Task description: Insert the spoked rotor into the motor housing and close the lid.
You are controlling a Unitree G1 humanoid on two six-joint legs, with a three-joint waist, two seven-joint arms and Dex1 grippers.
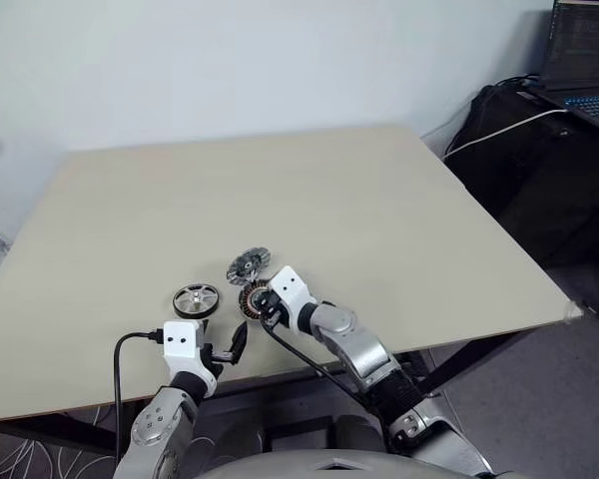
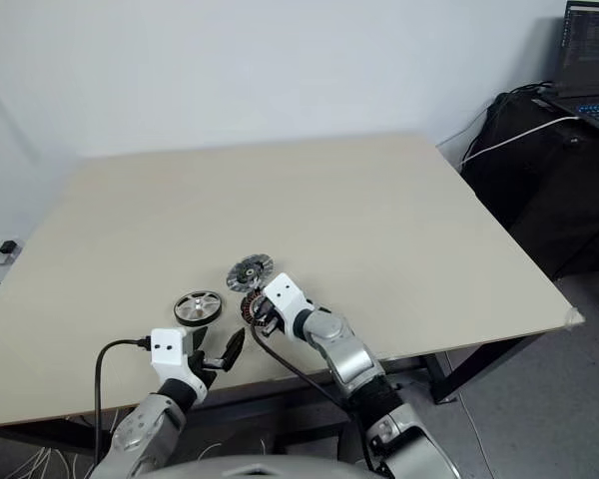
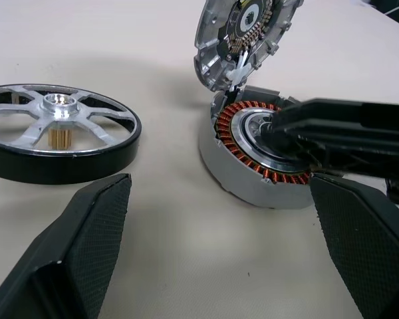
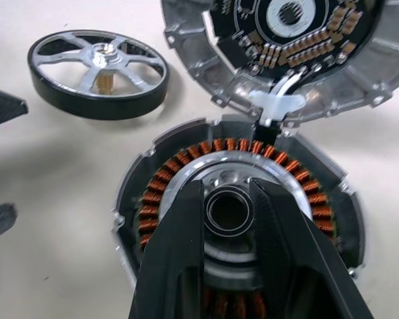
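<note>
The right gripper is seen lowered over the open motor housing on the desk, its jaws narrowed to either side of the silver centre ring; whether the ring is actually pinched cannot be told. The left gripper is held just off the desk's near edge with jaws spread wide and empty. The spoked rotor is shown lying flat beyond the left jaws and to their outer side, apart from the housing. The lid is seen beyond the right jaws, propped open at a slant and joined to the housing by pale wires.

The rotor is judged rigid, fairly heavy and slick, best taken across its dark rim rather than by the spokes or the brass pinion at its hub. The copper windings and lid wiring are judged fragile. The right gripper itself is seen blocking the housing's bore. A laptop is visible well away.
</note>
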